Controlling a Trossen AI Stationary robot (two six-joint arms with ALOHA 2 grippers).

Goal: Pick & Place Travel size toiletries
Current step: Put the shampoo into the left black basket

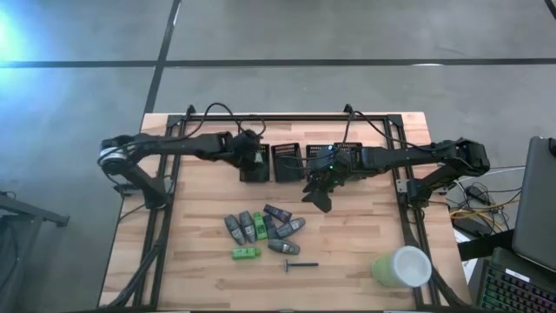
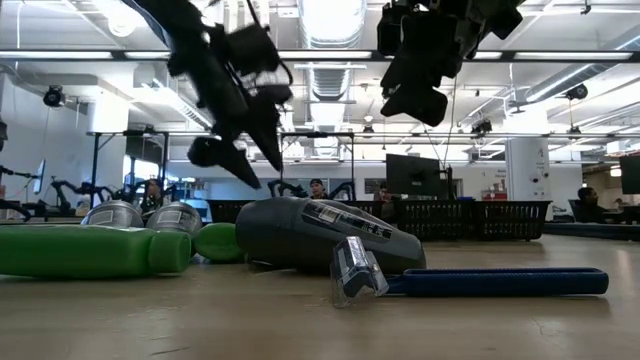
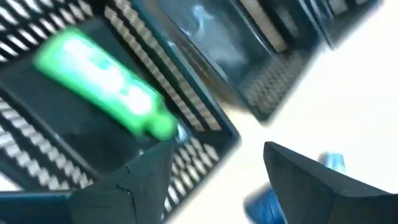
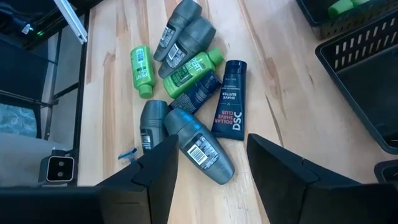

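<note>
green bottle [image 3: 102, 84] lies in the mesh bin [image 3: 205, 112] under the left pincer [image 3: 211, 180], parted and empty; right pincer [image 4: 208, 168] likewise.

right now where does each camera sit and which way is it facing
High view: overhead, looking straight down on the table, both arms and the toiletries.
Low view: at tabletop height, looking level across a razor into the room; both arms hang in from above.
Left wrist view: over a mesh bin holding a green bottle; left gripper open.
Right wrist view: above the pile; right gripper open.
Shared: high and right wrist views both show the pile.
</note>
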